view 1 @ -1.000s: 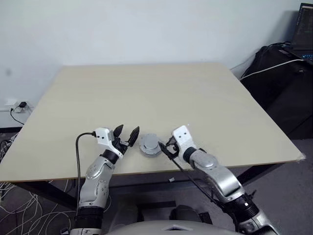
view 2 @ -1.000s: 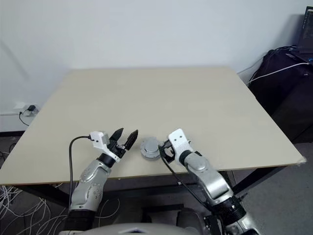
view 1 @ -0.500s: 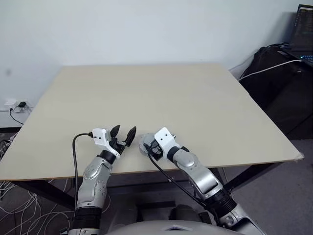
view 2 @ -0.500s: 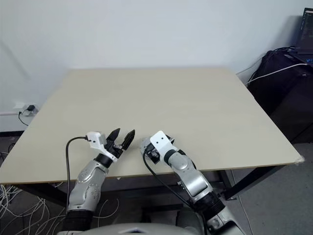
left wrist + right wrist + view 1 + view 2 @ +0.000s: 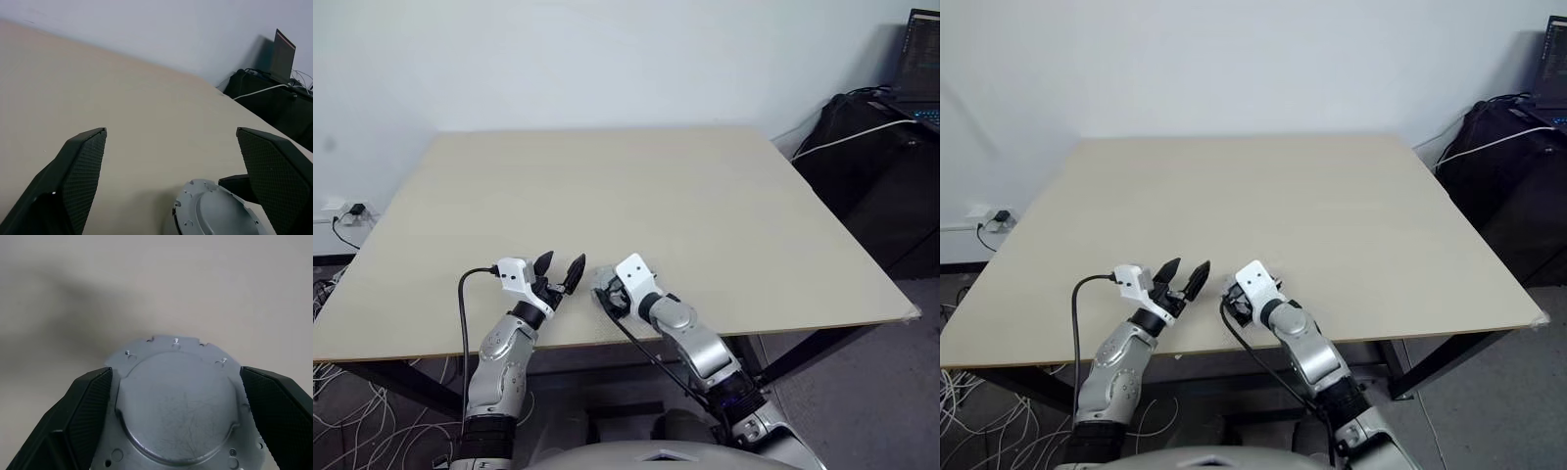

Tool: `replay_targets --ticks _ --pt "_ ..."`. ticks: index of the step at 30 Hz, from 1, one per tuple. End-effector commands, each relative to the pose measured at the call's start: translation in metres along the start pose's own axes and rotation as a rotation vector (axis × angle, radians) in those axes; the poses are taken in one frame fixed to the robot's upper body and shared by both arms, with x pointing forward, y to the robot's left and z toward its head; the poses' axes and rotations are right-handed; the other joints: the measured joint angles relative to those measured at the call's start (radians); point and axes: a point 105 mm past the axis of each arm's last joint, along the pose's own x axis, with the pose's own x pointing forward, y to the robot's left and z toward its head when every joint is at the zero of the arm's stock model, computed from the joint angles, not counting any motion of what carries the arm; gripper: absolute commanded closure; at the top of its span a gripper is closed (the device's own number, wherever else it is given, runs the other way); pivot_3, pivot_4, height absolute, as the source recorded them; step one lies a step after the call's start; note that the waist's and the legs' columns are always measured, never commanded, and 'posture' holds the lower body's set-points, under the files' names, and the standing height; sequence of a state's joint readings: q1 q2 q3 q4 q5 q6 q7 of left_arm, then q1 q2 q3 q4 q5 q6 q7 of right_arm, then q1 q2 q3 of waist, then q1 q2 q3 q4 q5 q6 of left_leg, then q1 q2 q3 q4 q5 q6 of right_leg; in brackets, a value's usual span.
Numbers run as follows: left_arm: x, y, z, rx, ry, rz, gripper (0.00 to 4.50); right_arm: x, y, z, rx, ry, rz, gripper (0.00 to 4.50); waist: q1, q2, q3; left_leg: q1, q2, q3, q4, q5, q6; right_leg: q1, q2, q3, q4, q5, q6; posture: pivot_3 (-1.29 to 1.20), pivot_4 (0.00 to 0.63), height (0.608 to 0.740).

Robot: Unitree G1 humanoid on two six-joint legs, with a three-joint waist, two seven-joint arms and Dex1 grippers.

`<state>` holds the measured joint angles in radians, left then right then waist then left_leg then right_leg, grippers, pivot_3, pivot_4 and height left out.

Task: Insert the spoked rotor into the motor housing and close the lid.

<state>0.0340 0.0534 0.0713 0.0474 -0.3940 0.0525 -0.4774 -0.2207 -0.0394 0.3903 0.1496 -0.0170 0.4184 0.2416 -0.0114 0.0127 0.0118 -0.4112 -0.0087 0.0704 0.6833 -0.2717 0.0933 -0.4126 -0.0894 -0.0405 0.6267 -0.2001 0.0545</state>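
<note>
Mostly hidden lid between spread right end effector, left end effector released

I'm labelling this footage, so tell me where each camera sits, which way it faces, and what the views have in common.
Left and right eye views: on the head, looking forward and down over the table; both arms show, left gripper open.
Left wrist view: on the left wrist, looking along its fingers across the tabletop toward the lid.
Right wrist view: on the right wrist, looking down at the lid between the open right gripper.
Shared: the lid appears in both wrist views.
</note>
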Motion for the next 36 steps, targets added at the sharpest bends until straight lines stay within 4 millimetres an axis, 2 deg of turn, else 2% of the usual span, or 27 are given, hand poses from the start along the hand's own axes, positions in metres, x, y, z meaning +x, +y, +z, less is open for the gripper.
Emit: replay_targets --ticks 1,2,4,5,11,18,28,36 --pt "0.001 -0.001 0.011 0.033 -0.034 -0.006 0.0 0.0 -0.008 0.002 0.06 -0.003 -0.029 0.39 0.0 0.0 0.0 0.0 0.0 0.0 0.0 0.0 0.0 0.0 0.0 0.0 0.0 0.0 0.0 0.0 0.0 0.74" --pt "0.002 -0.001 0.011 0.033 -0.034 -0.007 0.0 -0.001 -0.009 0.001 0.084 -0.002 -0.031 0.54 0.0 0.0 0.0 0.0 0.0 0.0 0.0 0.0 0.0 0.0 0.0 0.0 0.0 0.0 0.0 0.0 0.0 0.74" --pt "0.002 -0.001 0.011 0.032 -0.033 -0.009 0.0 -0.002 -0.01 0.001 0.107 -0.002 -0.031 1.19 0.001 0.0 0.0 0.0 0.0 0.0 0.0 0.0 0.0 -0.001 -0.001 0.0 0.0 0.0 0.0 0.0 0.0 0.74" --pt "0.002 -0.001 0.011 0.032 -0.033 -0.01 0.0 -0.003 -0.01 0.001 0.117 -0.002 -0.032 1.3 0.001 0.0 0.0 0.0 0.0 0.0 0.0 0.0 0.0 -0.001 -0.003 0.0 0.0 0.0 0.0 0.0 0.0 0.74" --pt "0.002 -0.002 0.01 0.031 -0.027 -0.017 0.0 -0.008 -0.007 0.002 0.117 0.003 -0.012 1.3 0.002 0.0 0.0 -0.001 0.0 0.0 -0.001 0.0 0.0 -0.001 -0.005 0.0 -0.001 0.0 0.0 0.0 0.0 0.74" --pt "0.002 -0.003 0.009 0.03 -0.019 -0.024 0.0 -0.016 0.004 0.002 0.055 0.016 0.106 1.3 0.002 0.0 0.0 -0.001 -0.001 0.0 -0.002 0.0 0.0 -0.002 -0.005 0.0 -0.001 -0.001 -0.001 0.0 0.0 0.74" --pt "0.003 -0.004 0.007 0.025 -0.016 -0.025 0.0 -0.014 0.004 0.002 0.034 0.026 0.109 1.3 0.001 0.0 0.0 -0.001 0.0 -0.001 -0.002 0.0 0.0 -0.002 -0.006 -0.001 -0.001 -0.001 -0.001 0.0 0.0 0.74" --pt "0.008 -0.012 -0.009 0.112 0.079 -0.067 0.0 -0.013 0.004 -0.002 -0.019 0.039 0.09 1.3 0.001 0.0 0.0 -0.001 -0.001 -0.001 -0.002 0.0 0.0 -0.002 -0.005 -0.001 -0.001 -0.001 -0.001 0.0 0.0 0.74"
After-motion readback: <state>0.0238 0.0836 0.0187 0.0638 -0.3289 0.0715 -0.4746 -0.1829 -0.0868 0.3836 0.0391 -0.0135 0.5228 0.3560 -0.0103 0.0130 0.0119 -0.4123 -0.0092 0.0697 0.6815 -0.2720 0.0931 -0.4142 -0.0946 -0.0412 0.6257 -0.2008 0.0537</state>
